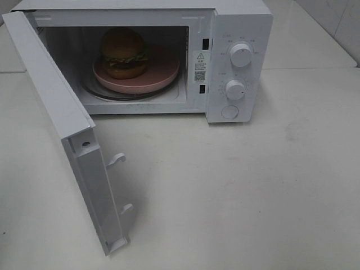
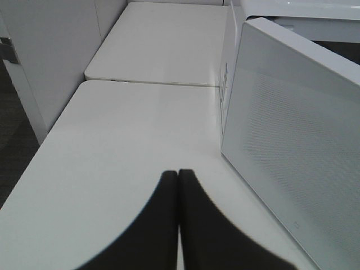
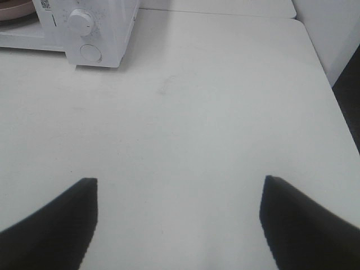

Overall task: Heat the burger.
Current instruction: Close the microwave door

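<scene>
We see the burger upper left in the high view, on the pink plate inside the microwave, door swung wide. Left gripper pinched together on nothing; right gripper spread apart, empty.

left end effector: matte black, curved, tapering | right end effector: matte black, wedge-shaped, pointed

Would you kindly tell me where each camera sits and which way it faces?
Exterior high: mounted high, looking down into the microwave at the burger; no arm shows.
Left wrist: left arm, facing the door; shut left claw shows.
Right wrist: right arm, facing the table; open right claw shows.
Shared: exterior and right wrist show the lower dial.
</scene>
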Controlling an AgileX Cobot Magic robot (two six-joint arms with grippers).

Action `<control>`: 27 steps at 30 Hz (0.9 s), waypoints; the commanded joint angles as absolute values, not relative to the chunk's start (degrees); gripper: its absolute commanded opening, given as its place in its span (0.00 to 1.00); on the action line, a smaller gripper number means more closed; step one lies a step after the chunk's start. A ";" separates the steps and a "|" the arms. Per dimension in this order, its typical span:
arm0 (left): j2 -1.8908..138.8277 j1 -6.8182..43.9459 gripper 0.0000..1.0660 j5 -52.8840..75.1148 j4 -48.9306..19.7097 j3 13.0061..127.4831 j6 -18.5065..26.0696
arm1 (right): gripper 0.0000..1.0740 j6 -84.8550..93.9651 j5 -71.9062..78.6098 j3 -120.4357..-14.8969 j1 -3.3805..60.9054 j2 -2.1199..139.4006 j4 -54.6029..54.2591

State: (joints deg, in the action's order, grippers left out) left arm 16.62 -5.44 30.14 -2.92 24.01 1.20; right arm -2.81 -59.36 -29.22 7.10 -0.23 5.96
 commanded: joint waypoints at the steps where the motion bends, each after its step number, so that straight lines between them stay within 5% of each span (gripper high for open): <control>1: 20.05 -5.27 0.00 20.34 -3.15 20.63 3.72 | 0.71 -2.58 -58.96 -28.99 6.70 -1.72 5.84; 7: 25.61 -5.27 0.00 5.27 -4.64 15.64 7.05 | 0.71 -2.58 -58.96 -28.99 6.70 -1.72 5.84; 18: 34.72 -5.27 0.00 -16.21 -2.23 8.77 6.82 | 0.71 -2.58 -58.96 -28.99 6.70 -1.72 5.84; 27: 49.96 -4.98 0.00 -23.55 7.33 8.59 -2.01 | 0.71 -2.58 -58.96 -28.99 6.70 -1.72 5.84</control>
